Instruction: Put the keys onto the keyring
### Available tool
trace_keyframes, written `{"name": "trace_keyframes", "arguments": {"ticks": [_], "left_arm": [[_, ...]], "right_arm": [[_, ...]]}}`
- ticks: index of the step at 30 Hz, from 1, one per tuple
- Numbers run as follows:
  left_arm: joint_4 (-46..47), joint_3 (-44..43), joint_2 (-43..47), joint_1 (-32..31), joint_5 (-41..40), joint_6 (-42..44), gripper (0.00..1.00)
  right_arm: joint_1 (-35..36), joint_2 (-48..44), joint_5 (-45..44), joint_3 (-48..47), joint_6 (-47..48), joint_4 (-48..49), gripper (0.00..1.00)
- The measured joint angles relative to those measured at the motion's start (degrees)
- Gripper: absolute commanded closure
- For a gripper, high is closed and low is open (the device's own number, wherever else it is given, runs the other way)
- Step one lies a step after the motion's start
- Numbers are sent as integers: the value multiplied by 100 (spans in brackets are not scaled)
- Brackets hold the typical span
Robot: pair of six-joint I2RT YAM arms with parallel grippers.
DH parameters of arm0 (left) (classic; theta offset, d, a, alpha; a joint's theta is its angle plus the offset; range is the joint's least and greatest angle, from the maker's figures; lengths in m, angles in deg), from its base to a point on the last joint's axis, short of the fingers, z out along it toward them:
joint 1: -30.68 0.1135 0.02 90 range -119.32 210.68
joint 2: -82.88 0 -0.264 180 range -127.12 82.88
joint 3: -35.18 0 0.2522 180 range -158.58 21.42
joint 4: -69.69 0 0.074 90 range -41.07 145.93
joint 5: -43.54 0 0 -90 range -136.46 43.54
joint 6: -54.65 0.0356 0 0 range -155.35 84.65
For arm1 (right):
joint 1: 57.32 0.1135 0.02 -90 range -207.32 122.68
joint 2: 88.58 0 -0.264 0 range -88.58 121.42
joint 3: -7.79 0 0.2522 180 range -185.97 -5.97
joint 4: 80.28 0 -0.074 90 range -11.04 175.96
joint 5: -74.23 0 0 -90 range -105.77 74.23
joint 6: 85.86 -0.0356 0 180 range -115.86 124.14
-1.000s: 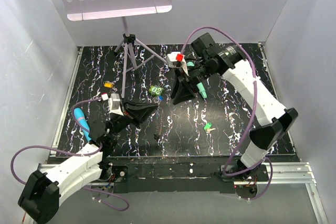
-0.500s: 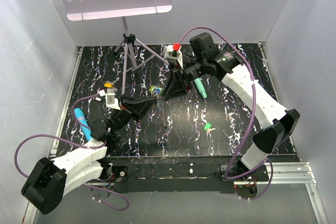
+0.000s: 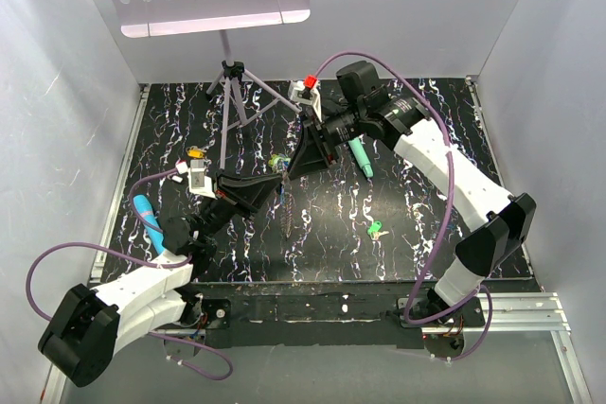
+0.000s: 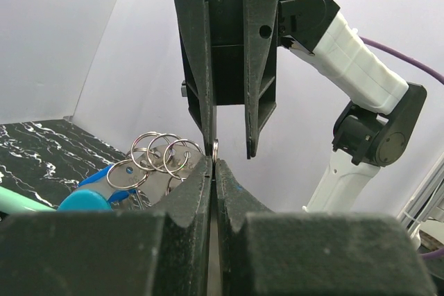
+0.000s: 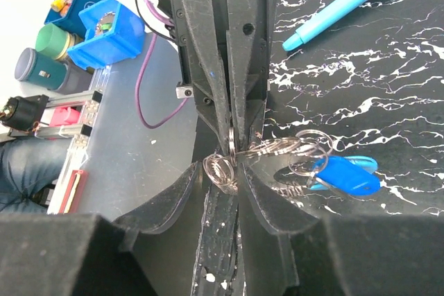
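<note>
Keyring [image 3: 287,207] hangs vertical, pinched by left tool [image 3: 281,183].

Teal pen [image 3: 361,158], tripod [image 3: 232,73], marbled table [image 3: 417,172]

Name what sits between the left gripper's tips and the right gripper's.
Metal rings of the keyring bridge that gap: the left gripper pinches one, the right gripper straddles others. Both wrist views show it.

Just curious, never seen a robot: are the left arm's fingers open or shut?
Shut: the left fingers press together, pinching a thin metal ring of the keyring.
</note>
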Motion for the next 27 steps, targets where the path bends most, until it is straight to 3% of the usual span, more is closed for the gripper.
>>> {"name": "trace_keyframes", "arguments": {"ticks": [13, 16, 20, 26, 27], "left_arm": [[4, -2, 0, 0, 2, -7, 100], [2, -2, 0, 0, 0, -7, 100], [24, -2, 2, 0, 2, -13, 100], [17, -2, 48, 0, 7, -44, 100], [0, -2, 63, 0, 7, -46, 92]], "right_arm": [[129, 87, -4, 0, -107, 127, 68], [170, 136, -26, 0, -111, 133, 76], [175, 140, -90, 0, -79, 140, 99], [179, 140, -107, 0, 48, 138, 99], [179, 140, -107, 0, 81, 136, 99]]}}
